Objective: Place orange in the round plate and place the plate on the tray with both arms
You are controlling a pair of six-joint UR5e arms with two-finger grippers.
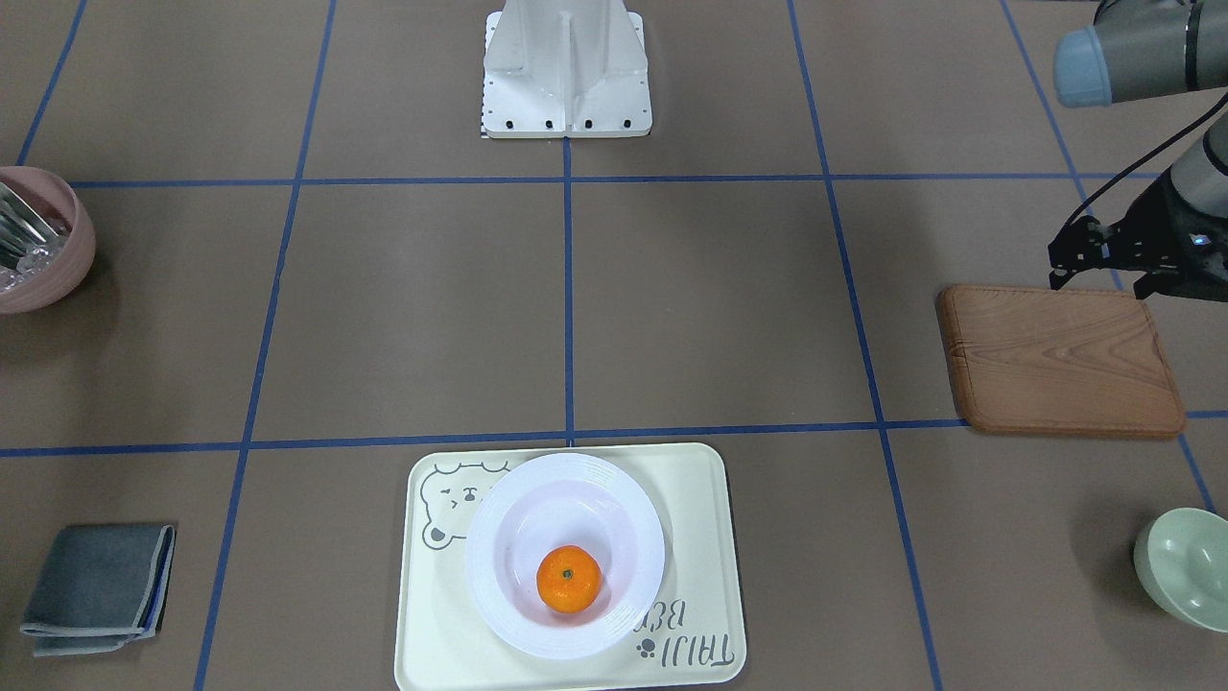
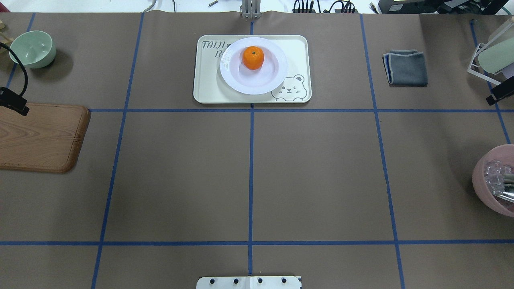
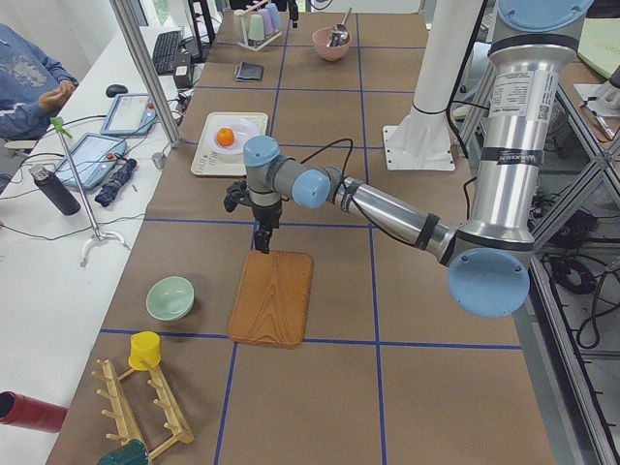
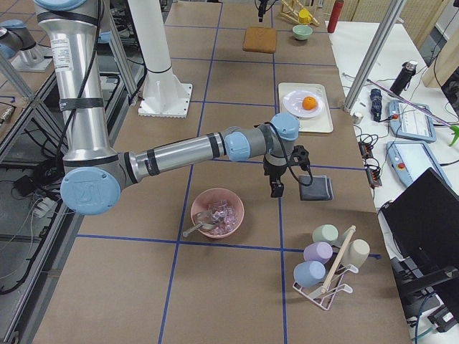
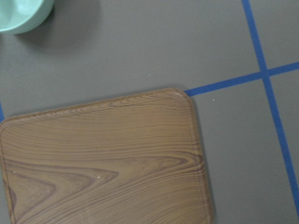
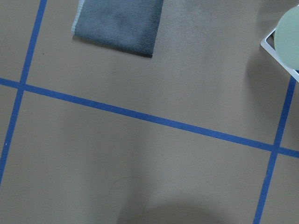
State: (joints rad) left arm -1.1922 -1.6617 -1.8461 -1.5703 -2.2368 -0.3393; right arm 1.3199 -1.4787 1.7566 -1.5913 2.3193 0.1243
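The orange (image 1: 568, 578) lies inside the white round plate (image 1: 508, 595), and the plate rests on the cream bear tray (image 1: 691, 518) at the table's far middle; they also show from above as the orange (image 2: 253, 57), plate (image 2: 241, 82) and tray (image 2: 204, 88). My left gripper (image 1: 1098, 272) hangs over the far end of the wooden board, well away from the tray. My right gripper (image 2: 500, 94) shows only at the view's right edge, near the grey cloth. Neither gripper holds anything; their fingers stand open.
A brown wooden board (image 2: 38, 136) and a pale green bowl (image 2: 32, 48) lie on the left side. A folded grey cloth (image 2: 405, 67), a cup rack (image 2: 492, 60) and a pink bowl with cutlery (image 2: 496, 180) are on the right. The robot's white base (image 1: 566, 72) stands at the middle of the table's near edge.
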